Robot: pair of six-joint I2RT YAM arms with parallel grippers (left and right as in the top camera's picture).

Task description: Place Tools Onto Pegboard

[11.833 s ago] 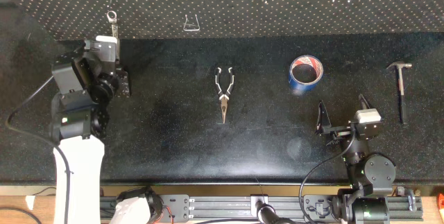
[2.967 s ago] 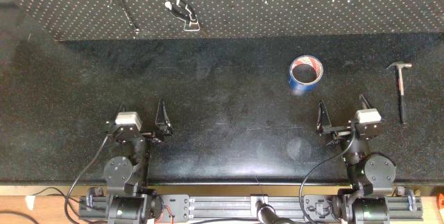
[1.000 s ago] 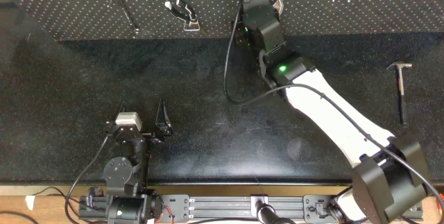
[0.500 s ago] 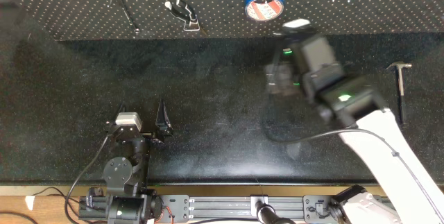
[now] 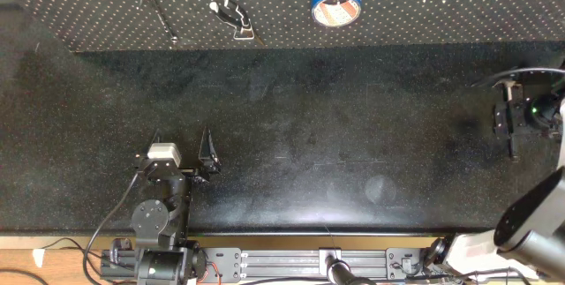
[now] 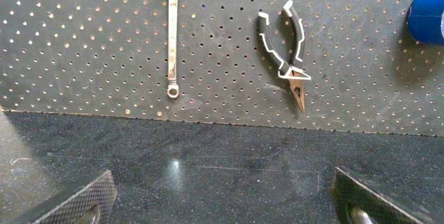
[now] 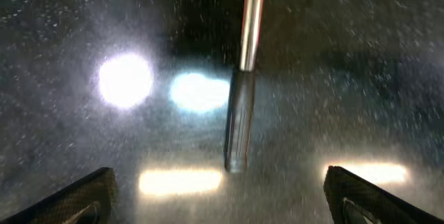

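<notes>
Black pegboard [image 5: 265, 20] backs the tabletop [image 5: 309, 126] in the top view, with wrench [image 5: 157, 11], pliers [image 5: 234, 18] and tape [image 5: 335, 0] hung on it. My right tool [image 5: 515, 119] sits over the hammer [image 5: 511, 150], which lies flat on the tabletop. My left tool [image 5: 181, 139] is parked, spread wide.

From the left wrist, nothing lies between the fingers.

From the right wrist, that tool is spread wide, with the hammer just ahead between the fingers, rubber grip nearest and steel shaft beyond. I judge it stiff and head-heavy. I'd pinch the rubber grip, since the bare steel may twist.
</notes>
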